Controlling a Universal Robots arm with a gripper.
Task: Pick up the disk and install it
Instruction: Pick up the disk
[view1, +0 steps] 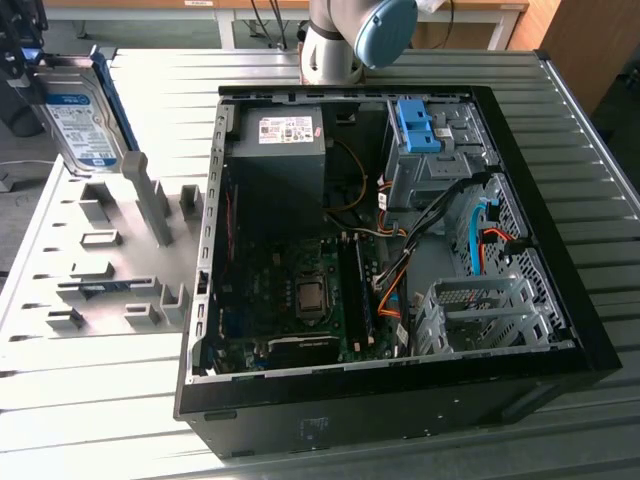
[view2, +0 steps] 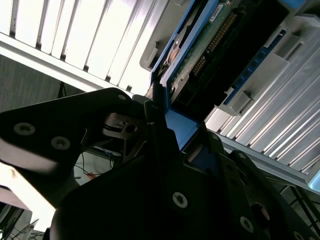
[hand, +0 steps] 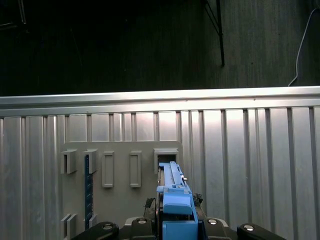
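Up at the exterior view's left, my gripper (view1: 25, 68) holds the disk (view1: 85, 110) by its top end. The disk stands on edge, tipped a bit, over the grey holder (view1: 40, 250) with slots. I cannot tell if it touches the holder. The open computer case (view1: 590, 340) lies beside the holder, toward the exterior view's right, on the ribbed metal table (view1: 100, 420).

In the second wrist view, my black fingers (view2: 155, 115) pinch the disk's blue rail (view2: 177, 122), one on each side.

In the first wrist view, the blue edge of the disk runs away from my gripper, and its far end is right by one slot (hand: 166, 156) in the holder.
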